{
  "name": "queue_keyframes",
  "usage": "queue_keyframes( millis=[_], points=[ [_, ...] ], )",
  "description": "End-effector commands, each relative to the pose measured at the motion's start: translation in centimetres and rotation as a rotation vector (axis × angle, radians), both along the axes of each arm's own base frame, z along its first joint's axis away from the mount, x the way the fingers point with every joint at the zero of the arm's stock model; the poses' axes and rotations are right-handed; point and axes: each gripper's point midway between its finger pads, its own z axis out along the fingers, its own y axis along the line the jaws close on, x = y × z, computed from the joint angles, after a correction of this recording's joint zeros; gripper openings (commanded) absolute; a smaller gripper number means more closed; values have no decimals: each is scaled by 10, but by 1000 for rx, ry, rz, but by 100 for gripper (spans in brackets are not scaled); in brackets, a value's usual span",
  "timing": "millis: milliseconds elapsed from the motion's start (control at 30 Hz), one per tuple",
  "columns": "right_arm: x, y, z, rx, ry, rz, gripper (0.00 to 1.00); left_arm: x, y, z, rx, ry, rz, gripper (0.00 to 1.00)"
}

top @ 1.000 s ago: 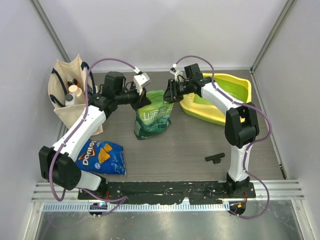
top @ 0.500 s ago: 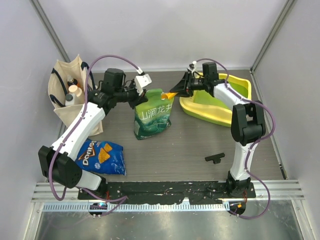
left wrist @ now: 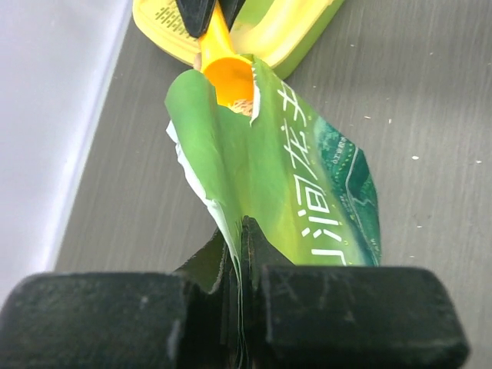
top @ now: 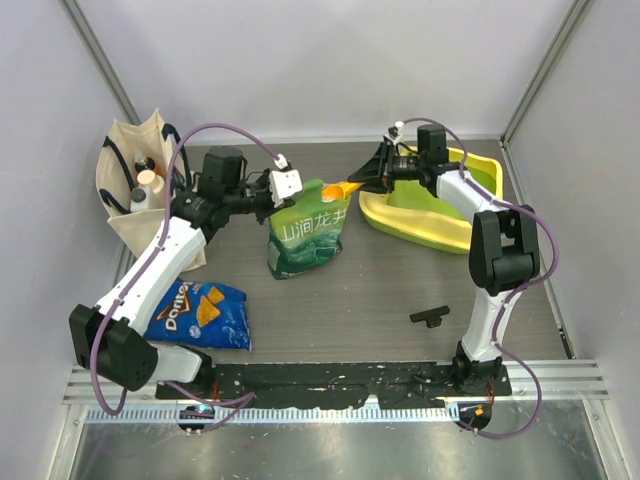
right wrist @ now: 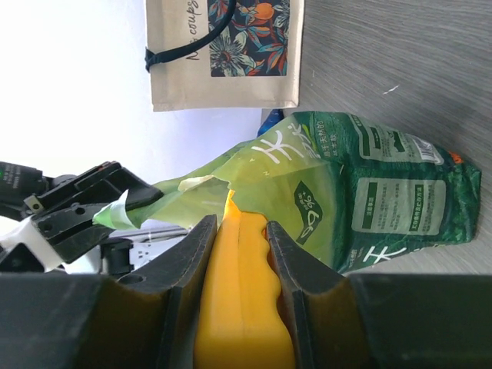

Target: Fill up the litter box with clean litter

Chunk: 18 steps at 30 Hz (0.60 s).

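The litter box (top: 420, 235), yellow-rimmed with a lime-green basin, lies at the back right; its grate end shows in the left wrist view (left wrist: 161, 23). A green pouch (top: 305, 240) stands left of it. My left gripper (top: 287, 190) is shut on the pouch's torn top edge (left wrist: 242, 231) and holds the mouth up. My right gripper (top: 380, 170) is shut on the handle of an orange scoop (right wrist: 242, 307). The scoop's bowl (top: 338, 189) sits at the pouch mouth (left wrist: 231, 81). The clean litter is hidden; I cannot tell what the bowl holds.
A cloth tote bag (top: 140, 190) with bottles leans at the back left. A blue Doritos bag (top: 205, 313) lies front left. A small black part (top: 430, 317) lies on the table front right. Enclosure walls stand close on all sides.
My right gripper has drawn back to the right from the pouch mouth toward the litter box, bringing the scoop's bowl up into view. The left gripper keeps its hold on the pouch edge.
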Motion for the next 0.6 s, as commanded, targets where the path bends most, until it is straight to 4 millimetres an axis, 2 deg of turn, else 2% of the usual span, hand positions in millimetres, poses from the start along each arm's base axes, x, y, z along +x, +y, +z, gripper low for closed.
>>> queue_keyframes(
  millis=[0,100,267,400,433,567],
  points=[
    [11,-27,57,96,-107,-65,1,27,-8,112,-106,-484,-19,0],
    [12,-27,74,119,-116,-68,1,32,-16,124,-121,-504,-31,0],
    [11,-31,87,131,-137,-73,1,22,-23,120,-126,-506,-77,0],
    [4,-32,81,125,-132,-57,1,11,-22,102,-117,-474,-90,0],
    [3,-33,72,124,-108,-57,1,10,-21,101,-112,-480,-86,0],
    [12,-42,56,166,-30,-90,1,7,-16,101,-79,-539,-74,0]
  ],
)
